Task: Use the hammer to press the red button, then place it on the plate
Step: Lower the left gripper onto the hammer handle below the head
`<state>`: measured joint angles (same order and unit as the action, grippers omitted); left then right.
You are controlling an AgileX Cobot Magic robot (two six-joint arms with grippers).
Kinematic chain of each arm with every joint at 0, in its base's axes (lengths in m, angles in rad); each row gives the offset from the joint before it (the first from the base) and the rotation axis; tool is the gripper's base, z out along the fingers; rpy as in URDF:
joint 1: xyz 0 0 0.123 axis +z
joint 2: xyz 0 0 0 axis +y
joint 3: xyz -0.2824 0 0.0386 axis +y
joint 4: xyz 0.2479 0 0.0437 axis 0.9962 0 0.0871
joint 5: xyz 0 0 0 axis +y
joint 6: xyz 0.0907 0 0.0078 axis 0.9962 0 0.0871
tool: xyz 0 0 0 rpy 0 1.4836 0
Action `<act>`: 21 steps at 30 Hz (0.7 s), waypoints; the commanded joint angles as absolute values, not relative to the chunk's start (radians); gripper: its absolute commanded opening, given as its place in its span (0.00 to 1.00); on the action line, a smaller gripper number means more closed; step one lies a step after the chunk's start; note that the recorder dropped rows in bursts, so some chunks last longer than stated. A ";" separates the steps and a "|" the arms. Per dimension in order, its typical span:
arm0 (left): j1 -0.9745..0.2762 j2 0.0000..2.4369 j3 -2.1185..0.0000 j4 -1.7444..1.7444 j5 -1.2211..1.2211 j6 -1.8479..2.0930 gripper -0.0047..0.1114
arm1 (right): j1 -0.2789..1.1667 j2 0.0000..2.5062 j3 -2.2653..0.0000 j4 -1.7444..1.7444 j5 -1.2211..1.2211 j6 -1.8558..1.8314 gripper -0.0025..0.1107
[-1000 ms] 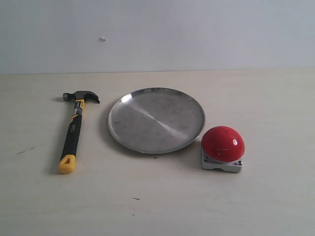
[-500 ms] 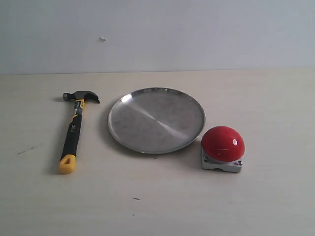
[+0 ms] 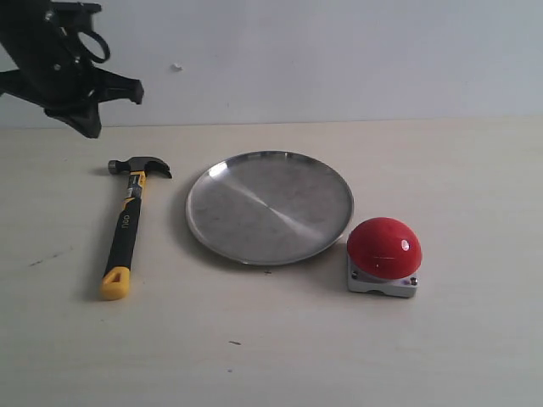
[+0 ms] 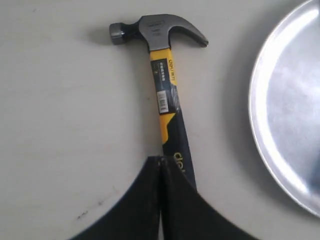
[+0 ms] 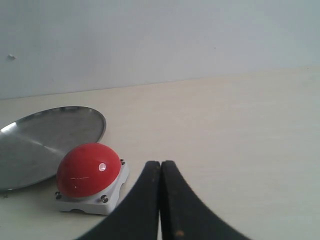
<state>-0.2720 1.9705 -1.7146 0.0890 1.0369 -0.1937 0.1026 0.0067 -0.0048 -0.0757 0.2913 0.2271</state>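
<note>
The hammer point(image 3: 127, 223) lies flat on the table at the left, dark head far, yellow butt near; it also shows as hammer point(image 4: 165, 80). My left gripper point(image 3: 72, 106) hangs high above and behind the hammer's head, and in its own view the left gripper point(image 4: 160, 159) is shut and empty over the handle. The silver plate point(image 3: 270, 206) sits mid-table, its rim seen as plate point(image 4: 260, 130) and plate point(image 5: 75, 125). The red button point(image 3: 384, 246) stands right of the plate, also button point(image 5: 87, 169). My right gripper point(image 5: 160, 163) is shut, empty, well away from the button; it is out of the exterior view.
The pale wooden table point(image 3: 254, 339) runs back to a plain white wall point(image 3: 339, 51). A few small dark marks dot the table near its front.
The left arm has come into the exterior view at the top left, above the hammer's head. Hammer, plate and button have not moved.
</note>
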 commanded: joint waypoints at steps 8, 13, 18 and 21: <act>-0.279 2.304 -2.094 0.092 1.175 -0.207 0.17 | 0.097 0.000 0.000 -0.076 0.283 0.222 0.02; -0.279 2.377 -2.158 0.090 1.182 -0.207 0.46 | 0.097 0.000 0.000 -0.076 0.283 0.222 0.02; -0.279 2.432 -2.170 0.090 1.182 -0.209 0.54 | 0.097 0.000 0.000 -0.076 0.283 0.222 0.02; -0.279 2.448 -2.170 0.090 1.164 -0.209 0.54 | 0.097 0.000 0.000 -0.076 0.283 0.222 0.02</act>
<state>-0.2739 2.4430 -2.1616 0.0890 1.1754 -0.1993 0.1026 0.0067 -0.0048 -0.0757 0.2913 0.2271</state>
